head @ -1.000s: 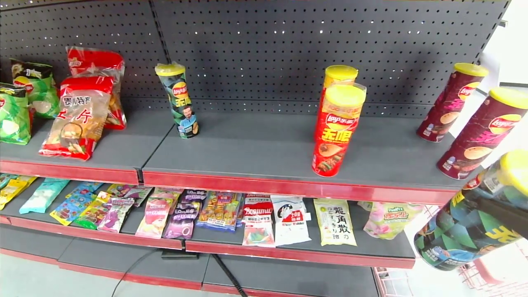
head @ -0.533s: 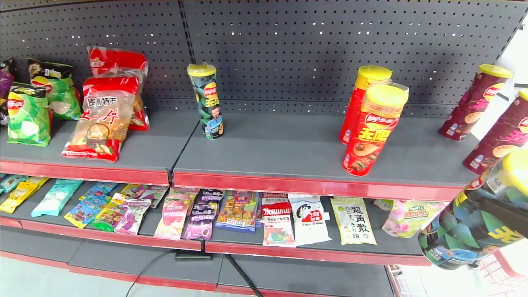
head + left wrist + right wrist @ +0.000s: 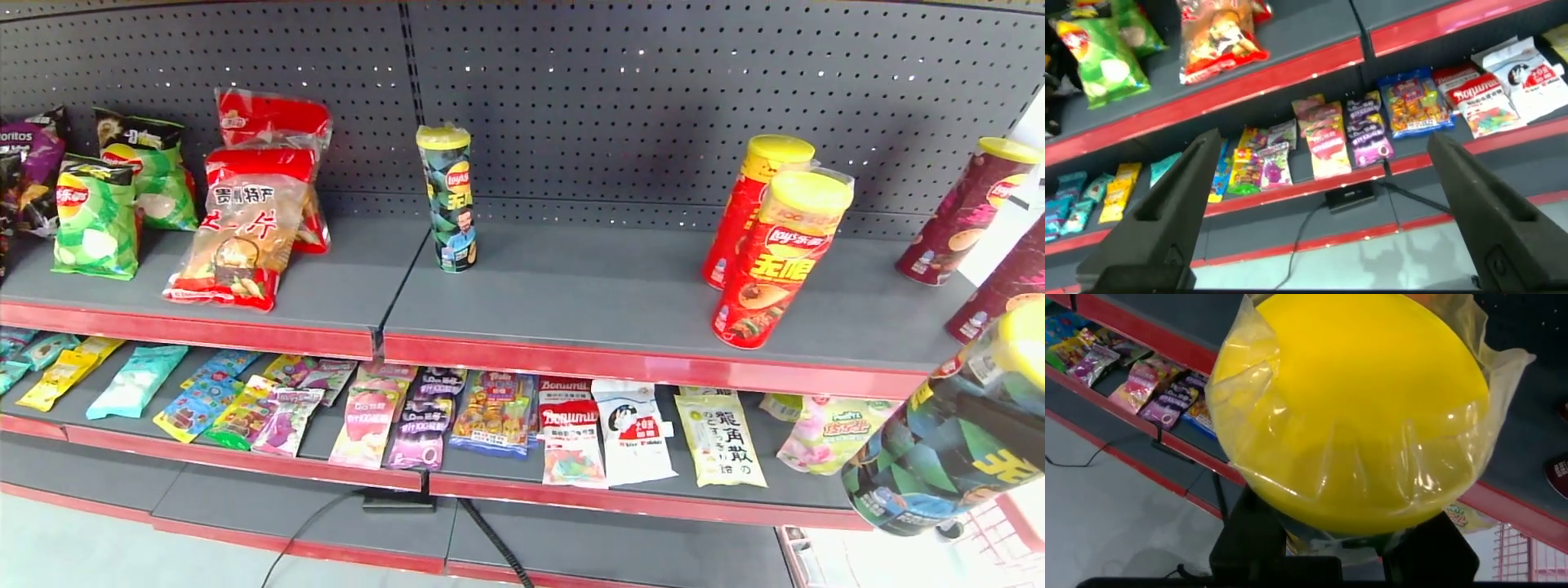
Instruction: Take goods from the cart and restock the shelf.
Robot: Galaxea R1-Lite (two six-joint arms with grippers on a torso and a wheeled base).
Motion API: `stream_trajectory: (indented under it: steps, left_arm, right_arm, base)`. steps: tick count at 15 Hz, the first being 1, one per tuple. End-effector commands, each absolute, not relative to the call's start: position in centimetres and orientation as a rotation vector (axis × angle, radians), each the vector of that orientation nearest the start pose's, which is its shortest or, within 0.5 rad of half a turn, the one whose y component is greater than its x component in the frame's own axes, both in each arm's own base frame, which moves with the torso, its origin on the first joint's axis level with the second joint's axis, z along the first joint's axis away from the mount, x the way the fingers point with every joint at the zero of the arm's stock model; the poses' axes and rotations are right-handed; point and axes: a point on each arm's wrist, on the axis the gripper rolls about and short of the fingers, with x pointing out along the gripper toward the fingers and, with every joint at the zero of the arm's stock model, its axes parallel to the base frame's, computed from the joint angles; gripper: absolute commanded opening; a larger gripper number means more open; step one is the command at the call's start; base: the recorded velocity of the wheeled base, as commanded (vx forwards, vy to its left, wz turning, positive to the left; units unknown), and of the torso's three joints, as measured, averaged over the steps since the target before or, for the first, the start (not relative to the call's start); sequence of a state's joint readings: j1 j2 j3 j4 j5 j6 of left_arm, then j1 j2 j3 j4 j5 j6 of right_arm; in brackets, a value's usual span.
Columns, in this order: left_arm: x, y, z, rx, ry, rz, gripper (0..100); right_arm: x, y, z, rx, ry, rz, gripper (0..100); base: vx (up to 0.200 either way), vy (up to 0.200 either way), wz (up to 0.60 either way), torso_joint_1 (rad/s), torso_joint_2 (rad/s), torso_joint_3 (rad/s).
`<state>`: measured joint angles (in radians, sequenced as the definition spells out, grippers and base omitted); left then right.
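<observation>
Head view: right claw [image 3: 1343, 543] clamped on green chip can [image 3: 947, 433], tilted, lid up-right, below right end of top shelf [image 3: 604, 294]; bare spot lies up-left. Left claw [image 3: 1327, 216] wide, empty.

The left gripper [image 3: 1323, 140] hangs empty with its fingers spread wide, while the right gripper [image 3: 1343, 547] is clamped around a tilted chip can [image 3: 939, 457].
</observation>
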<state>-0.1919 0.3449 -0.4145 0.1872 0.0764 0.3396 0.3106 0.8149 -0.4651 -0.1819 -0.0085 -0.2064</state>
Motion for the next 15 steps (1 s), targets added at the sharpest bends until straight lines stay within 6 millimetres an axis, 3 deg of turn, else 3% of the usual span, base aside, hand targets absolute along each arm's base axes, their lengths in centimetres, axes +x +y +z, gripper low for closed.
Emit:
stream_trajectory:
  steps: [1, 4, 9, 12, 15]
  left_arm:
    - [-1.1, 0.4, 17.7, 0.355, 0.095, -0.132, 100]
    - [-1.3, 0.4, 17.7, 0.362, 0.086, -0.129, 100]
    - [-1.8, 0.6, 17.7, 0.424, 0.06, -0.077, 100]
    - [-1.7, 0.7, 18.0, 0.445, 0.072, -0.033, 100]
    - [-1.8, 0.8, 18.4, 0.445, 0.064, 0.002, 100]
  right_arm:
    - [8.1, 2.4, 20.9, -0.239, 0.144, 0.296, 0]
    - [7.9, 2.4, 20.9, -0.24, 0.139, 0.29, 0]
    - [7.2, 2.2, 21.1, -0.234, 0.101, 0.298, 0]
    - [6.1, 1.9, 19.8, -0.233, 0.102, 0.321, 0]
    - [5.8, 1.8, 19.3, -0.233, 0.105, 0.323, 0]
  base:
    - [0.0, 0.0, -0.6, -0.002, 0.0, 0.007]
    - [0.0, 0.0, -0.6, 0.001, 0.01, 0.001]
    - [0.0, 0.0, 0.0, 0.0, 0.0, 0.0]
    - [0.0, 0.0, 0.0, 0.0, 0.0, 0.0]
    - [0.2, 0.0, 0.0, -0.007, 0.01, 0.006]
